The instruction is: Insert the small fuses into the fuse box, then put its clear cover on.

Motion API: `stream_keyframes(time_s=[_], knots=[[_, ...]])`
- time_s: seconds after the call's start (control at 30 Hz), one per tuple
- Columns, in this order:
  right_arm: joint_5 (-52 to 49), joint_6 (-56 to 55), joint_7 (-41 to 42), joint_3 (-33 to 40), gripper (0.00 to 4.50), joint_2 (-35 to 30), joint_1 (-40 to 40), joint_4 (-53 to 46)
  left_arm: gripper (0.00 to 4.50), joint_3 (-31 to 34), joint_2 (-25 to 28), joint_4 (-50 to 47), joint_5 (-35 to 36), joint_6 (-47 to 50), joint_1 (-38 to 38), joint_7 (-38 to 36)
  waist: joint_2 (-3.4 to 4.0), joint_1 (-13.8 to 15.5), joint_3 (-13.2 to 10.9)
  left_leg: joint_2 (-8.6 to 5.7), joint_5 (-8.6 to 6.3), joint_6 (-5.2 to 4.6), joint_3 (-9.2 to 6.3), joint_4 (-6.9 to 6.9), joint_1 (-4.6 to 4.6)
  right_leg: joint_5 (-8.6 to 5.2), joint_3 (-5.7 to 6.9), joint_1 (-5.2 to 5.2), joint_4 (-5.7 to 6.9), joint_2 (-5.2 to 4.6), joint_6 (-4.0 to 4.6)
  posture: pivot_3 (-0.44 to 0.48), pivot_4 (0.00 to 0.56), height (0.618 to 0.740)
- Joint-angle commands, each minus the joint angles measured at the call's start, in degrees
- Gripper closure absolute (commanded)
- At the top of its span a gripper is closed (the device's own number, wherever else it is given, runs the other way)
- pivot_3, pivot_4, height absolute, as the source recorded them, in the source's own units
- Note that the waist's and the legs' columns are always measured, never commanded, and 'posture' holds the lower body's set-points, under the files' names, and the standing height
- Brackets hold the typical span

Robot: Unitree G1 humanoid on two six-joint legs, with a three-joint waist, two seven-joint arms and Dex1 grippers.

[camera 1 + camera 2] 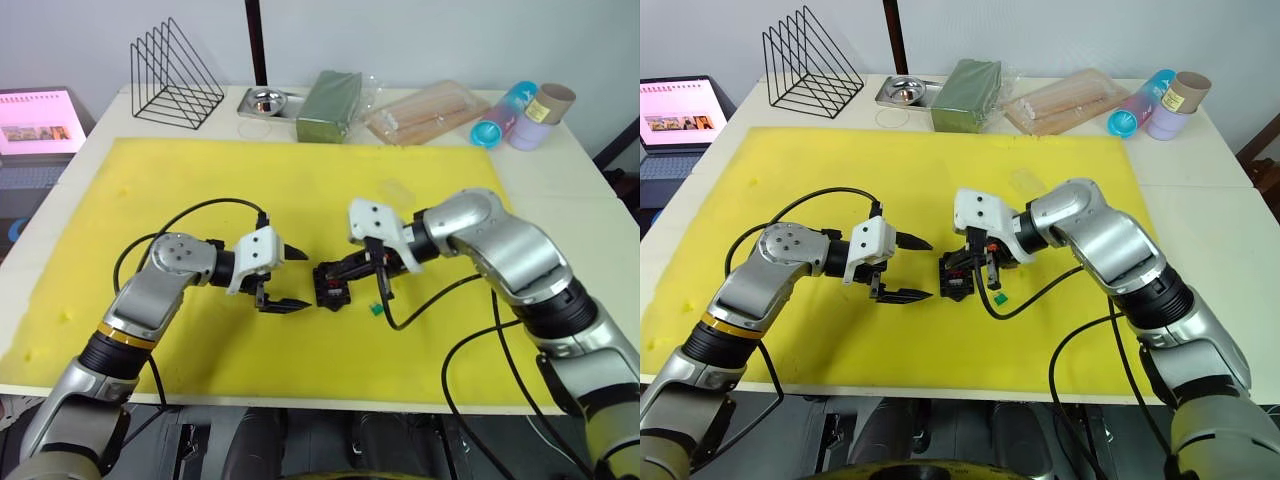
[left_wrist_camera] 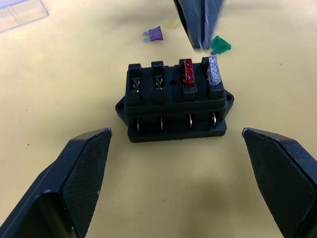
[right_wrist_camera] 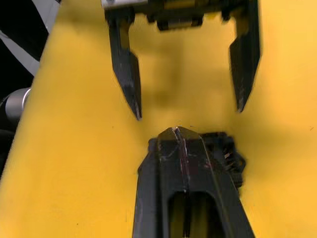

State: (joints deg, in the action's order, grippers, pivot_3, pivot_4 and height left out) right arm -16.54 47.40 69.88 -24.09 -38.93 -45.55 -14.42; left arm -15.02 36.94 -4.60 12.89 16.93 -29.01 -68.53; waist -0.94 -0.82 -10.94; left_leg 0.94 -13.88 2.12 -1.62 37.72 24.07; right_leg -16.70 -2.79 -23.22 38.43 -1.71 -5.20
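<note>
The fuse box is sitting on the yellow mat, holding the red fuse and grey fuse in adjacent slots; two slots are standing empty. The left wrist view is revealing the purple fuse, green fuse and clear cover lying beyond the box. The left gripper is gaping wide beside the box; the right gripper is pinched closed above it, empty.

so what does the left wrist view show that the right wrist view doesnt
Left wrist view: the fuse box's slotted face, with the red fuse and grey fuse seated side by side and two slots empty; the purple fuse, green fuse and a corner of the clear cover loose on the yellow mat.

Right wrist view: the left gripper, open, facing the camera, and the right gripper, shut.

Both: the fuse box and the mat.
</note>
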Motion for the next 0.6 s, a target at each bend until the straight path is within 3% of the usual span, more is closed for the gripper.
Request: stream_keyframes(time_s=[0.03, 0.6], knots=[[0.2, -2.2, -0.7, 1.2, 4.45, -0.2, 0.0, -0.9, 0.0, 0.2, -0.1, -1.1, -0.3, -0.7, -0.6, 0.2, 0.0, 0.0, 0.0, 0.0, 0.0, 0.0, 0.0, 0.0, 0.0, 0.0, 0.0, -0.01, 0.0, 0.0, 0.0, 0.0, 0.15, 0.74], [5.5, -9.1, -0.9, -2.7, 4.45, -0.8, 3.0, 5.9, 0.0, 0.2, -0.3, -1.4, -0.2, -0.4, -0.5, 0.3, 0.0, 0.0, 0.0, 0.0, 0.0, 0.0, 0.0, 0.02, -0.01, 0.0, 0.0, 0.02, 0.0, 0.01, 0.0, 0.0, 0.15, 0.74]])
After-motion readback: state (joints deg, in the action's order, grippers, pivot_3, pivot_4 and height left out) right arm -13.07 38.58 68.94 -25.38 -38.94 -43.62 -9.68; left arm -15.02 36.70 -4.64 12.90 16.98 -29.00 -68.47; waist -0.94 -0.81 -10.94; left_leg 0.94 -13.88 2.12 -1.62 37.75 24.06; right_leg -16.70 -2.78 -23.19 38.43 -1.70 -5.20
